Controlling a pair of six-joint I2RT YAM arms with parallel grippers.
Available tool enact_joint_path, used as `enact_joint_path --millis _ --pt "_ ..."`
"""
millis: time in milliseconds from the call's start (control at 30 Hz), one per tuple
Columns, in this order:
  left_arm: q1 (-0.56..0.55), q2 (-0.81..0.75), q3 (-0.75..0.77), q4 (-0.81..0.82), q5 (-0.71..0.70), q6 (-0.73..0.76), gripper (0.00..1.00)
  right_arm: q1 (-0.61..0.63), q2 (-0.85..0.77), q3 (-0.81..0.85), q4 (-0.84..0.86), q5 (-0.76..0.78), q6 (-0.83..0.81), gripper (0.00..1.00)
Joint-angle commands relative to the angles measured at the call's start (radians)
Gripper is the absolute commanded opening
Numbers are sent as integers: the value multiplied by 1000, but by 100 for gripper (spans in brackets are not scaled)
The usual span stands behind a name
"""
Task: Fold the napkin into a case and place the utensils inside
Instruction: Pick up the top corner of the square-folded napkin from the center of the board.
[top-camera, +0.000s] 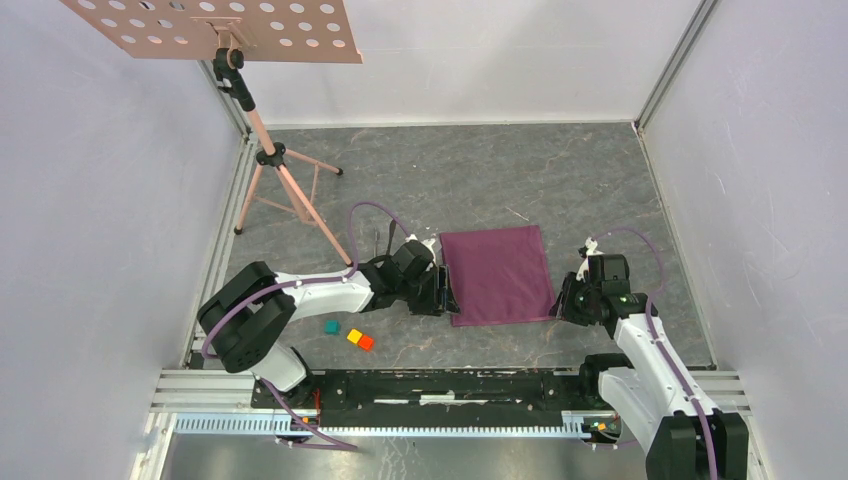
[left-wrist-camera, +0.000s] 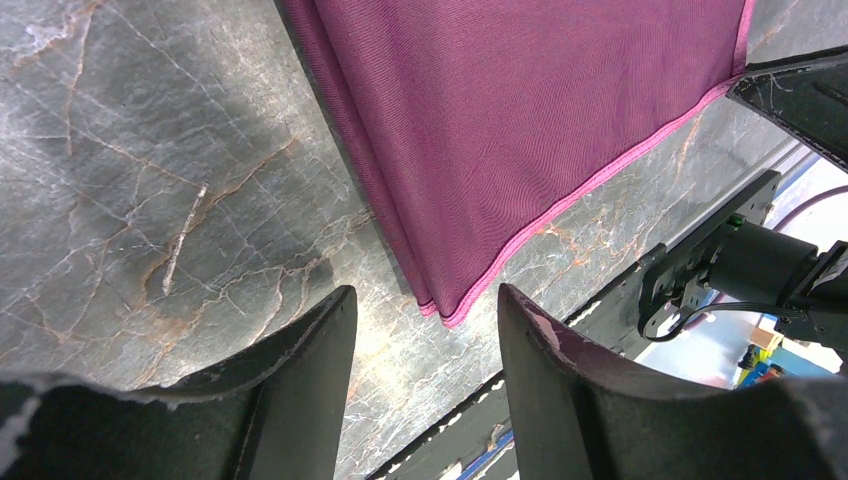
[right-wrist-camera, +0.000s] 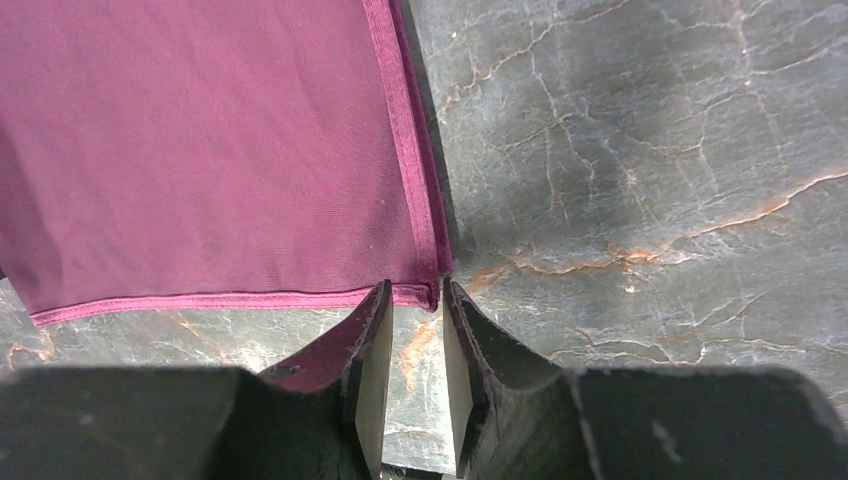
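Marble tabletop (top-camera: 500, 170), napkin (top-camera: 497, 272) central | my left gripper (left-wrist-camera: 425, 295) released beside it | right gripper (right-wrist-camera: 416, 290) narrowed at its corner, grasp unclear

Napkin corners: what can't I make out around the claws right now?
- Right wrist view: whether the right claw pinches the napkin corner; its fingertips cover it.
- Top view: napkin's left edge, behind the left claw.
- Top view: utensils, too small, partly behind the left arm.

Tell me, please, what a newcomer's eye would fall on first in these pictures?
The plum-purple napkin, folded flat mid-table, with the left gripper and right gripper at its near corners. Next, the pink perforated stand in the far-left corner and the small coloured blocks at near left.
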Motion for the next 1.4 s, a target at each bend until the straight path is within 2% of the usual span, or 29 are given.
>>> enact_joint_path --millis 0,267,433,533,667,767,833,967,1067,1167,1367 --pt "-5 6 12 37 -7 -14 61 -2 0 46 17 5 -15 30" --pt "-5 10 8 62 -1 -16 61 -2 23 18 47 -17 -12 28" --pt "-5 18 5 63 0 -16 60 -2 10 25 37 -14 -11 18" --pt "-5 24 3 72 3 -17 60 -2 10 26 32 -25 -7 18" --pt "-5 23 -1 74 7 -18 60 -1 13 18 40 -23 -9 22" --pt "-5 18 -5 75 6 -19 60 0 21 10 47 -31 -10 21" --pt "-5 15 -9 75 4 -19 59 -2 22 9 50 -31 -9 18" --pt "-5 11 -17 74 1 -21 60 -2 12 27 45 -47 -12 1" --pt "-5 10 -22 74 1 -23 60 -1 2 44 60 -115 -32 0" --pt "-9 17 -24 76 2 -26 59 -1 1 32 149 -238 -38 0" --pt "-22 32 -23 76 -2 -37 51 19 99 87 311 -357 -10 0"
